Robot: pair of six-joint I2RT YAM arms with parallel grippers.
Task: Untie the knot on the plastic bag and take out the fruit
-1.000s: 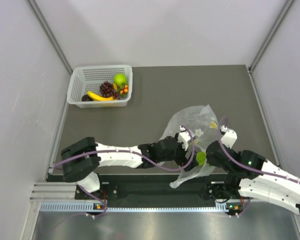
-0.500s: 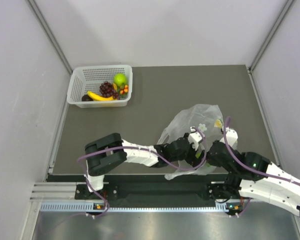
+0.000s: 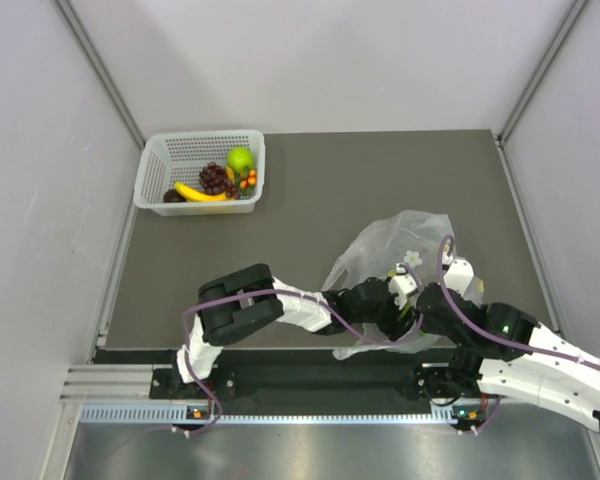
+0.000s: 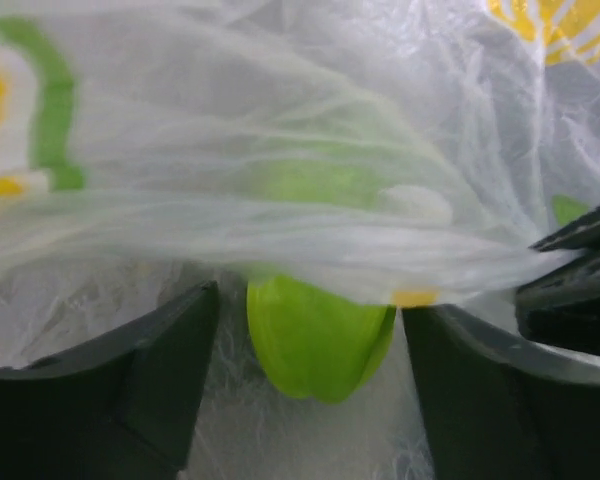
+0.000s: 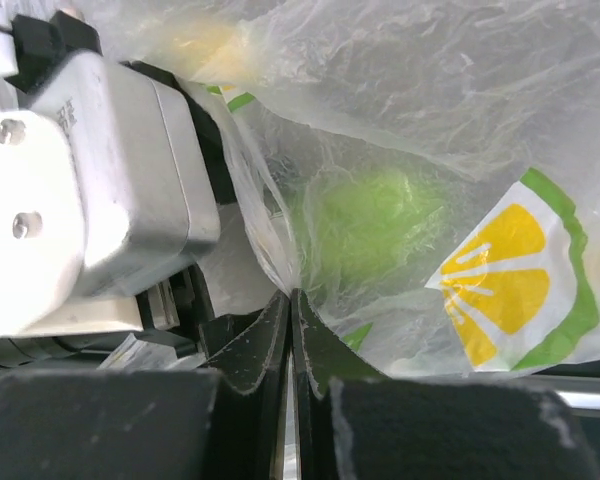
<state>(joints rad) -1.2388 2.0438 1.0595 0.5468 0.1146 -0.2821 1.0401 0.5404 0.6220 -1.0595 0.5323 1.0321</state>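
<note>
The plastic bag (image 3: 385, 255) lies crumpled on the grey table (image 3: 380, 170), at about 5 o'clock from the table's centre and close to the near edge. Seen from above, its long axis runs from 7 o'clock to 1 o'clock. The broad, puffed end points to 1 o'clock and a thin tail of film reaches the table's near edge at 7 o'clock. The film is clear and carries a yellow slice-like print with a green rim (image 5: 510, 290).

Inside the bag sits a small green fruit (image 4: 315, 340). In the left wrist view its uncovered part narrows toward the bottom of the frame, and a fold of film is draped across its top. In the right wrist view it shows only as a green blur (image 5: 370, 225) behind the film. I cannot make out the knot.

The left gripper (image 4: 312, 315) comes in from 9 o'clock, its two fingers (image 4: 150, 390) standing apart on either side of the green fruit, not clamped on it. The right gripper (image 5: 292, 305) comes in from 3 o'clock with its jaws pressed together, pinching a pleat of the bag's film. The two claws are just beside each other at the bag's near side.

Well apart, at 10 o'clock on the table, a white perforated basket (image 3: 160, 165) holds a green apple (image 3: 240, 158), a dark grape bunch (image 3: 216, 178), a banana (image 3: 200, 193) and small orange-red fruits (image 3: 248, 181).
</note>
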